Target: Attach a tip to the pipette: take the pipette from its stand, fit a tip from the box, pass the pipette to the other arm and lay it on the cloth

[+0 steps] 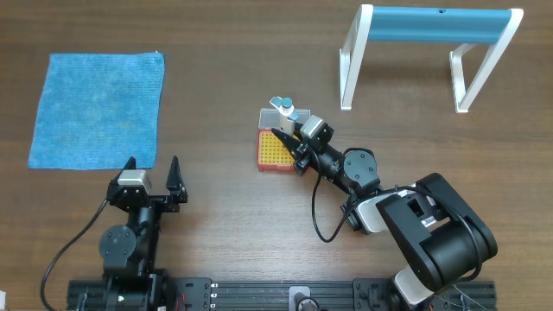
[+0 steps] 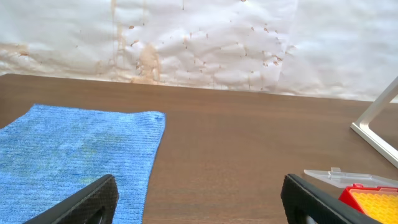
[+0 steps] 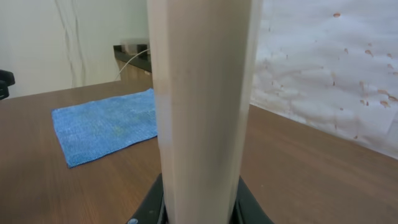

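My right gripper (image 1: 289, 141) is shut on the white pipette (image 1: 286, 110), holding it over the red tip box (image 1: 271, 155) with its yellow rack, mid-table. In the right wrist view the pipette's pale body (image 3: 202, 106) stands upright between the jaws of the right gripper (image 3: 199, 208). Whether a tip sits on its lower end is hidden. The blue cloth (image 1: 97, 111) lies flat at the far left. My left gripper (image 1: 152, 169) rests open just below the cloth's near right corner, with nothing between its fingers (image 2: 84, 202). The left wrist view shows the cloth (image 2: 68, 155) and the tip box (image 2: 373, 202).
The pipette stand (image 1: 432, 52), a white frame with a blue top bar, stands at the back right with nothing on it. The box's clear lid (image 2: 342, 177) lies open behind the tip box. Bare brown table (image 1: 225, 78) stretches between the cloth and the box.
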`<action>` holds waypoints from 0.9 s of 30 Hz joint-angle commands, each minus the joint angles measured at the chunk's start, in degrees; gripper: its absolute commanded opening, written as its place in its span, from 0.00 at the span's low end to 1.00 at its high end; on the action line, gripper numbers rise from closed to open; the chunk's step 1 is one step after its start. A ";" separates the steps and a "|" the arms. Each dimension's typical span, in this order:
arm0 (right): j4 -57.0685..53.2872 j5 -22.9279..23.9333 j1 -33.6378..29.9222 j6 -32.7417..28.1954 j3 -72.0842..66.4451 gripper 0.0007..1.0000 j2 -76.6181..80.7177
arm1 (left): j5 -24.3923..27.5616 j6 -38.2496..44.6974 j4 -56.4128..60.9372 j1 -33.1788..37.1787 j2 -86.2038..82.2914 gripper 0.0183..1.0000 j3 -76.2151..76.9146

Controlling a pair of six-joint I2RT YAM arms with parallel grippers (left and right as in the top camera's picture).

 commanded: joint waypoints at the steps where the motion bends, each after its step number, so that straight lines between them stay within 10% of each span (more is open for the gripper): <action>1: 0.17 -0.90 -0.57 0.66 -1.01 0.08 0.63 | 0.63 0.90 -0.31 0.07 -0.44 0.85 -0.13; 27: -4.81 -0.48 -2.12 0.66 -1.66 0.07 0.81 | 0.63 0.90 -0.31 0.07 -0.42 0.85 -0.13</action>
